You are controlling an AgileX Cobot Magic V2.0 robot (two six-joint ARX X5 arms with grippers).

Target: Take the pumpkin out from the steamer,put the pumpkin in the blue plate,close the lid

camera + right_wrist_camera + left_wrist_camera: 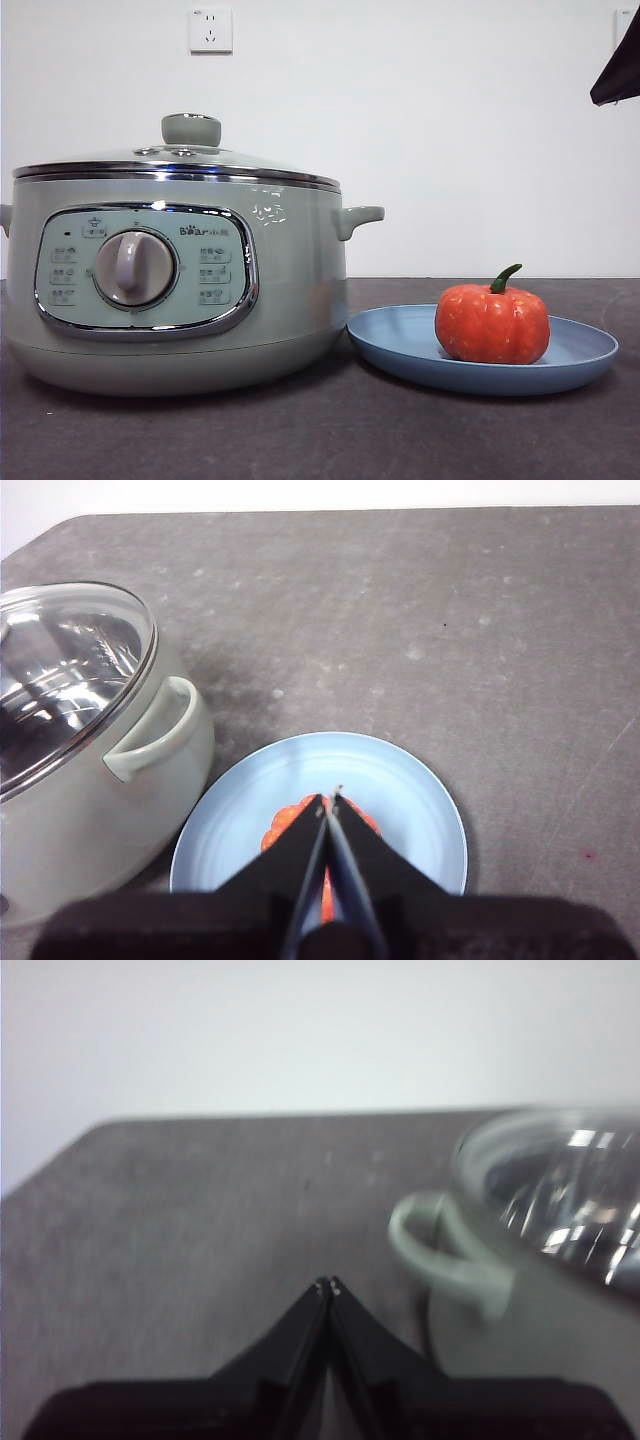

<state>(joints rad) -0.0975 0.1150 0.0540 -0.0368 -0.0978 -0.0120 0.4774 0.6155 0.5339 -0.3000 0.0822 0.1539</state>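
Already the pumpkin (492, 323) sits in the blue plate (580, 352), clear of the right gripper's (331, 802) closed, empty jaws. The left gripper (327, 1285) is closed too.

Orange-red ribbed pumpkin (492, 324) with curved green stem, upright in the light-blue plate (385, 338), plate on the dark table just beside the sage-green steamer (290, 310), glass lid (180, 160) with green knob seated on the steamer's rim
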